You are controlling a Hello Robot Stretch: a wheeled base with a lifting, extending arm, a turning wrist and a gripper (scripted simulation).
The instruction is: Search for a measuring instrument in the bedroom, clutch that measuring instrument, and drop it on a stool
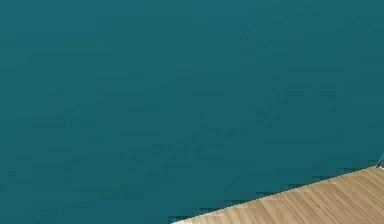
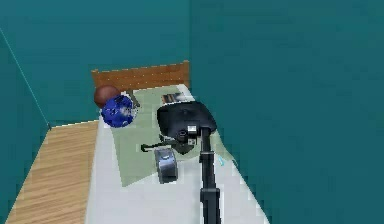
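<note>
My arm [image 2: 207, 185] reaches over the bed [image 2: 236, 185], I judge to get at the small grey object [image 2: 167, 168] lying there, probably the measuring instrument; the end effector [image 2: 155, 148] is near it, but I cannot tell whether it holds anything.

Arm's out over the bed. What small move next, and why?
Probably retract the arm slightly: the small grey thing lies on the bed just below the gripper in the arm side view, so likely nearer the robot.
</note>
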